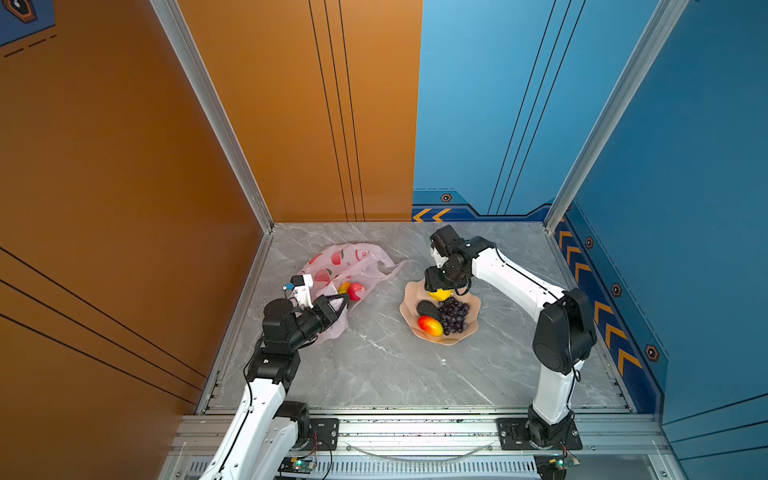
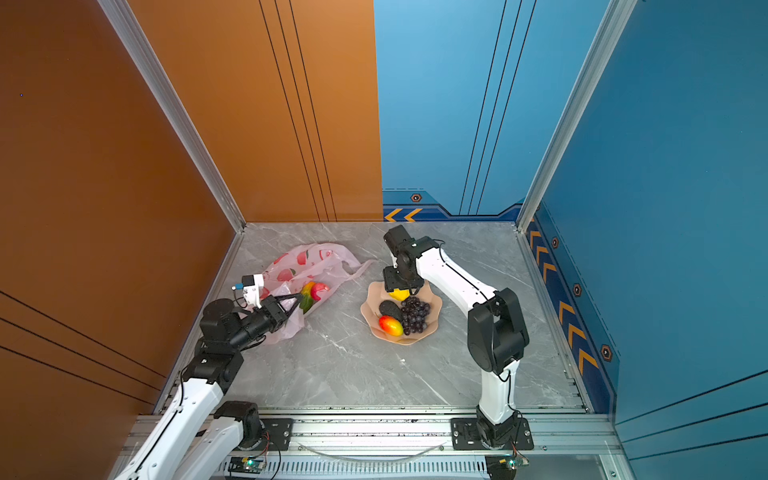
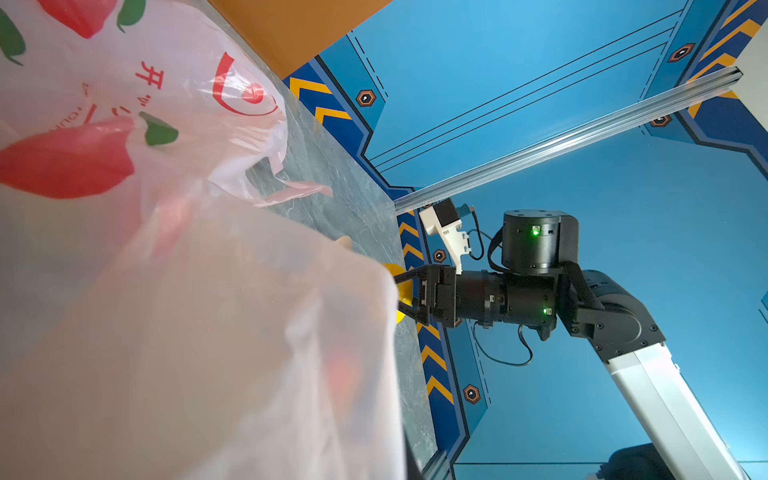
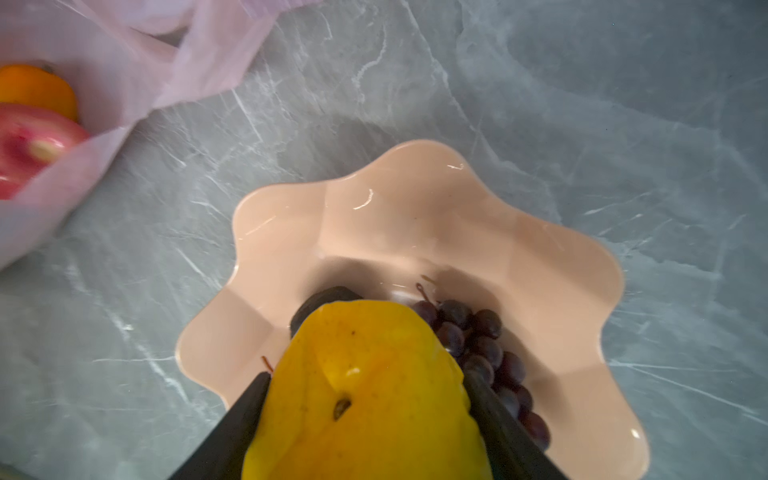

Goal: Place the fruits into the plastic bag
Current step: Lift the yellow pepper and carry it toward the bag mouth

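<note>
Now left gripper [image 1: 343, 299] pinched shut on plastic bag [image 1: 353, 259] rim, holding mouth open toward bowl [image 4: 415, 216]; right gripper [image 1: 442, 286] clamps yellow fruit [image 4: 365, 374] just above bowl, likely for carry across to bag; apple [image 1: 356, 291] already inside bag; mango [image 1: 430, 325], grape bunch [image 1: 454, 316], avocado [image 1: 426, 309] left in bowl.

This is a robot test cell in a lab. Aluminium posts [image 1: 218, 120] rise at the far corners of a marble-look table [image 1: 374, 374]. Printed panels wall it in: orange [image 1: 124, 166] left and behind, blue [image 1: 478, 104] behind and right, with yellow chevrons [image 1: 611, 332]. Two arms [image 1: 552, 395] are bolted to a rail [image 1: 415, 432] along its near edge, with bare circuit boards [image 1: 299, 462] below. Glossy fruits [image 1: 430, 325] sit on it in a bowl [image 1: 440, 338].
</note>
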Robot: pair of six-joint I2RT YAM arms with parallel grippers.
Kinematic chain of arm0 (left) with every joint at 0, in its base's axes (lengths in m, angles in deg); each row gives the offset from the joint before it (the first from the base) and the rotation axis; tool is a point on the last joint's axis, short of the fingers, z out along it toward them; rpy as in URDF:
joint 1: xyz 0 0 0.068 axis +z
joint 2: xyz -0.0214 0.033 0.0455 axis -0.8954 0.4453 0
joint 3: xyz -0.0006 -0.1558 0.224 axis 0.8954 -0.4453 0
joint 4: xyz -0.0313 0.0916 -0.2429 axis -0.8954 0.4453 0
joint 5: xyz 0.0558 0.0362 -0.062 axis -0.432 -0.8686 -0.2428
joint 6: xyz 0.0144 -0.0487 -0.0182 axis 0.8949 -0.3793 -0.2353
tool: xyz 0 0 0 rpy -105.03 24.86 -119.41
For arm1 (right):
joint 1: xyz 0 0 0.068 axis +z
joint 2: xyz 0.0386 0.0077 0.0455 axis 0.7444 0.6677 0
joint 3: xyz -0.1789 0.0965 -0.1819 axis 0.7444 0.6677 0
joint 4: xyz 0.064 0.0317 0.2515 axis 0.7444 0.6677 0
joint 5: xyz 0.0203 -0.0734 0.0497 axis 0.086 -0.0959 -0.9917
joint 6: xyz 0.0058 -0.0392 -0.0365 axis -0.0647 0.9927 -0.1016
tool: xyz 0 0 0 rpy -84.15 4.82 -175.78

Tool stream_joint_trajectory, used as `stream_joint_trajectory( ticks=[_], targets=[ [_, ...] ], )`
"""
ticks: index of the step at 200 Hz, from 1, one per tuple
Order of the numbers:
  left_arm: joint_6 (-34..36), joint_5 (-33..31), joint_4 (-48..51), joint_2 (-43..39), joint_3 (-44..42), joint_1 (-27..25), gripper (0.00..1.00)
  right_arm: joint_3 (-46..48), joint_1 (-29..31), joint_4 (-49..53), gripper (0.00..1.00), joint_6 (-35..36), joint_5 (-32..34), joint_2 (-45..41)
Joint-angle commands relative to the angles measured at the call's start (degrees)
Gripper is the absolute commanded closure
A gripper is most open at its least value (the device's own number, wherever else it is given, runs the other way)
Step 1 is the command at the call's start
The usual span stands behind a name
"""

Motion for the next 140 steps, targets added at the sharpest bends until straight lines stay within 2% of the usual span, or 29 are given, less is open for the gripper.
stream_joint_trajectory(
  ticks=[1, 65, 140],
  targets=[
    [-0.25, 1.47, -0.68, -0.64, 0.11, 0.43, 1.0, 2.66, -1.62, -6.48, 0.36, -6.34, -9.9, -4.99],
    [0.63, 1.45, -0.9, 1.55, 0.3, 0.17, 1.0, 5.93, -4.85, -20.32, 0.37, -18.15, -25.08, -7.59],
    [1.43, 1.39, -1.28, 4.45, 2.32, -0.14, 1.0, 9.01, -5.41, -31.11, 0.37, -25.76, -31.7, -9.06]
  ],
)
